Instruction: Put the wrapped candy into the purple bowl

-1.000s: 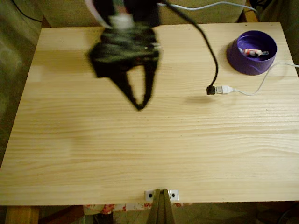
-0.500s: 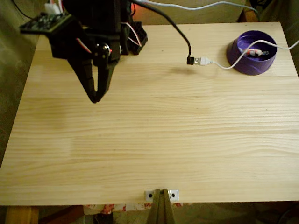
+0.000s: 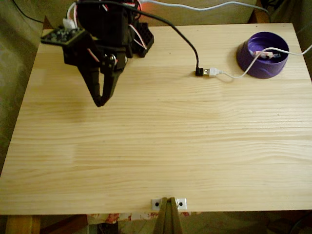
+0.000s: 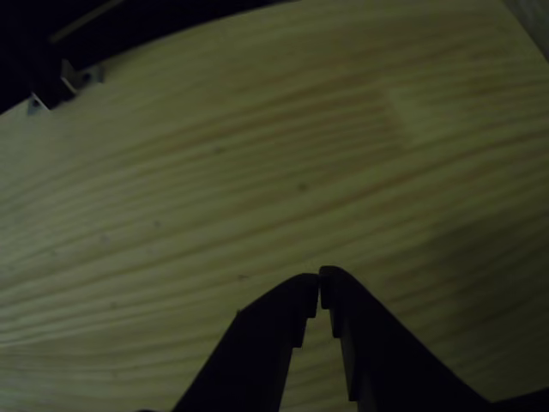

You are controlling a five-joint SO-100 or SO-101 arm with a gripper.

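Candy (image 3: 267,54) sits inside the purple bowl (image 3: 253,62) at the table's (image 3: 170,146) far right corner; gripper (image 3: 99,102) near the far left corner, fingers pinched together, holding nothing.

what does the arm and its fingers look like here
The arm is matte black plastic with thin red and white wires and a small bare circuit board at its side. A black cable loops off it across the table. The gripper has two long, tapered black fingers with stepped inner edges.
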